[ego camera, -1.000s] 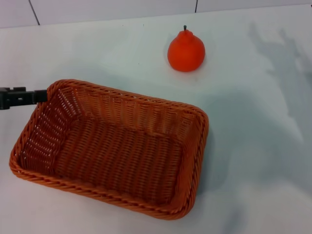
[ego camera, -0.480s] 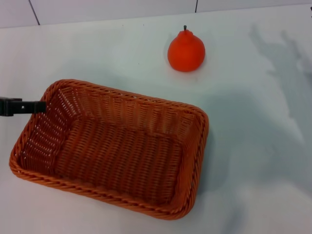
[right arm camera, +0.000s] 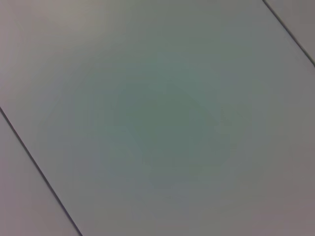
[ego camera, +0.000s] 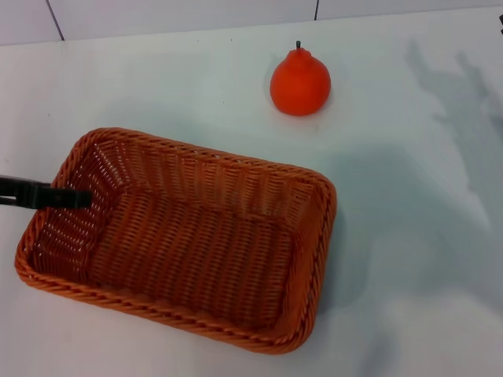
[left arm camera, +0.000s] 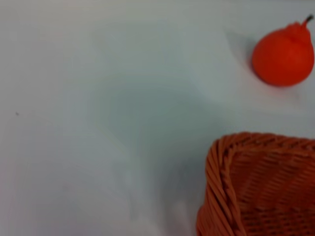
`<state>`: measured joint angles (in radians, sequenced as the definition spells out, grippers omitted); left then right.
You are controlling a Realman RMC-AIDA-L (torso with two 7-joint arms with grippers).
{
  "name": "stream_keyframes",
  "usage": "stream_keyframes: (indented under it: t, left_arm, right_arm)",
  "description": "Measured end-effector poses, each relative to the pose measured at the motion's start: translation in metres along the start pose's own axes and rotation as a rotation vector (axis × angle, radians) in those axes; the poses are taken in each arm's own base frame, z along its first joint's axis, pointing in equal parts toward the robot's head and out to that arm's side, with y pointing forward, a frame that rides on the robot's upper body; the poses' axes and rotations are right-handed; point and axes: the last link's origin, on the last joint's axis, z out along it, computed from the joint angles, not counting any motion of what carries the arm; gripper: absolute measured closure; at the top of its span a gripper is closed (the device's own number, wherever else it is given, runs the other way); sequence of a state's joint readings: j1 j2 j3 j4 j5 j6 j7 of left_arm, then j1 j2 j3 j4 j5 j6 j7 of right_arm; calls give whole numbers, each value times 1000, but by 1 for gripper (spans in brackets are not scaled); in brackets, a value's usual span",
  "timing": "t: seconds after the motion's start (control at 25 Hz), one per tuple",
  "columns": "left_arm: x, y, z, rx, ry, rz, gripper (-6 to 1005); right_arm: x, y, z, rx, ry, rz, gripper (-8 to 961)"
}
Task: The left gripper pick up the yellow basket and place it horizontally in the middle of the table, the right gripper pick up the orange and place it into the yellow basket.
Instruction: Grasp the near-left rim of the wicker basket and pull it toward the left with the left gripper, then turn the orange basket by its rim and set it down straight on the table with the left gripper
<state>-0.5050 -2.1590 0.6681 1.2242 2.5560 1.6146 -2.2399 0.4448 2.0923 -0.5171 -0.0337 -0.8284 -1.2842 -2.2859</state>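
The basket (ego camera: 181, 236), an orange-brown woven wicker rectangle, lies slightly askew on the white table (ego camera: 157, 86), left of the middle. Its corner also shows in the left wrist view (left arm camera: 256, 187). My left gripper (ego camera: 78, 198) reaches in from the left edge as one slim black finger, its tip over the basket's left end, just inside the rim. The orange (ego camera: 299, 82) stands upright on the table beyond the basket's far right corner, apart from it. It also shows in the left wrist view (left arm camera: 283, 58). My right gripper is out of view.
Arm shadows fall on the table at the far right (ego camera: 464, 102). A tiled wall with dark seams (ego camera: 316, 9) runs along the table's far edge. The right wrist view shows only a plain grey surface with dark seams (right arm camera: 39, 172).
My left gripper's finger has moved nearer and to the right, from the basket's far left corner to over its left end. The basket and the orange have not moved.
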Motion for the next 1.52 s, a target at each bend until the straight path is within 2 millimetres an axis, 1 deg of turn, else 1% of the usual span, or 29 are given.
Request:
stream_keyframes:
  t: [0.2,0.4,0.56,0.68,0.88,1.08,1.2,1.4,1.52]
  left_arm:
    - [2,6,10,13,-54,13,183]
    - [3,8,13,21,-73,18,185]
    - [4,9,13,18,-69,20,378]
    - [4,9,12,19,-66,19,616]
    - [7,8,9,26,-54,17,827]
    - [15,7,-3,20,29,-2,840]
    - [18,1,-14,6,108,-55,848]
    - [18,-9,-29,-27,229,-172,856]
    - [15,-10,-31,-53,284,-224,856]
  right_arm:
    - [-1,1,0,-6,-5,-1,29]
    - [-1,1,-1,-9,-7,0,29]
    - [-2,2,-2,-12,-7,1,32]
    - [-2,2,-2,-14,-9,1,35]
    - [-3,2,-1,-18,-15,3,40]
    - [-3,2,0,-18,-15,3,45]
    - [-3,2,0,-18,-15,4,48]
    - [-2,4,-2,-26,-12,5,53]
    - [-2,5,-2,-35,-9,7,56]
